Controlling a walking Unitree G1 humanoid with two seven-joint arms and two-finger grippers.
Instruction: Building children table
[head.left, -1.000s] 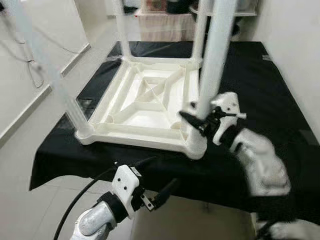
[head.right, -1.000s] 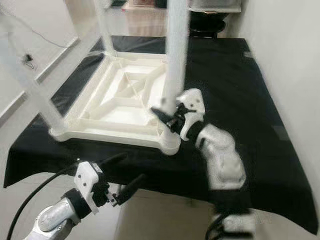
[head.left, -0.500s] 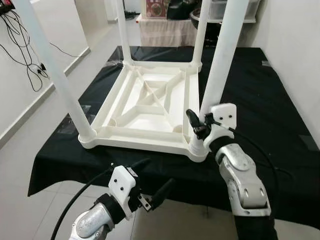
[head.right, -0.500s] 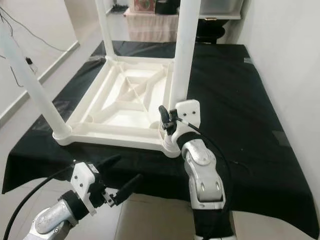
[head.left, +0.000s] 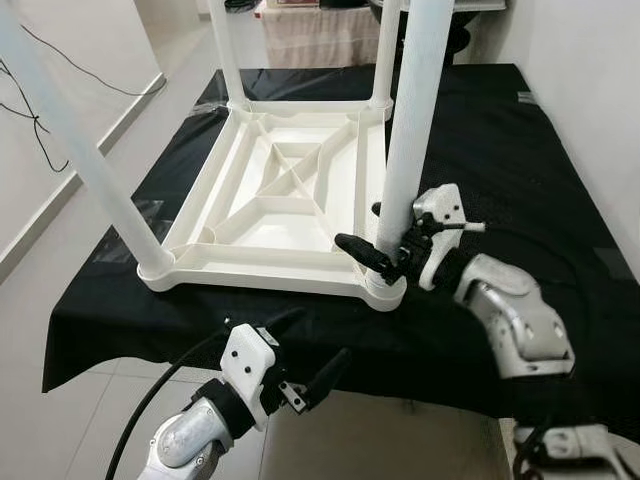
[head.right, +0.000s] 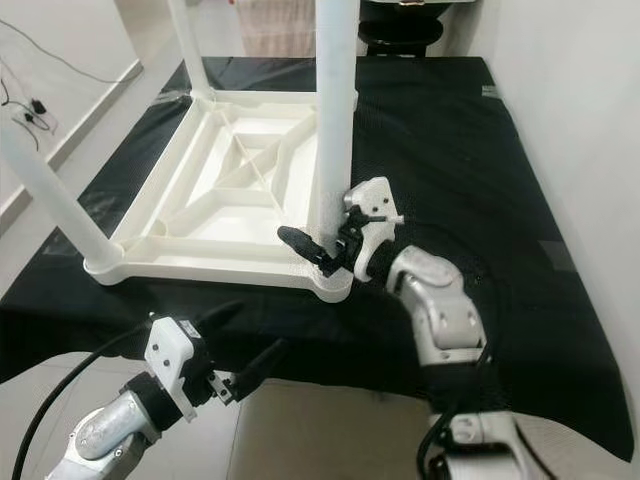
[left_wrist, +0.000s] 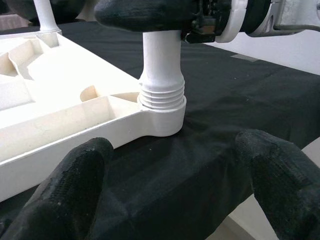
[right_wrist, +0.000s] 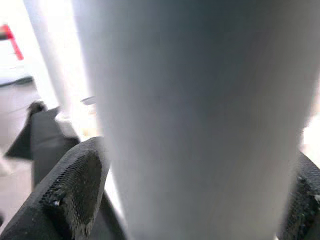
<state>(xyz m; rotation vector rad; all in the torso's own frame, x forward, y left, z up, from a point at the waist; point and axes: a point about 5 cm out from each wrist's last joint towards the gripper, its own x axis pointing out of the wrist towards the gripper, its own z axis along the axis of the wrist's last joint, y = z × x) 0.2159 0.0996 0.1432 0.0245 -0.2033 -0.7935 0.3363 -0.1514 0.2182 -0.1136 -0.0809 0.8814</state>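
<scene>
Lying upside down on the black cloth (head.left: 520, 140), the white children's table (head.left: 285, 200) points its four legs straight up, long axes vertical; no writing is legible on it; the right gripper (head.left: 378, 240) clasps the near-right leg (head.left: 410, 130) low down, at about 4 o'clock of the frame; the left gripper (head.left: 305, 350) hangs spread and empty over the cloth's near edge at 6 o'clock. From the left wrist, that leg's threaded base (left_wrist: 161, 97) sits in its corner socket, spread fingertips (left_wrist: 75, 195) in the foreground. From the right wrist, the leg (right_wrist: 195, 115) stands between both fingers (right_wrist: 75, 190).
</scene>
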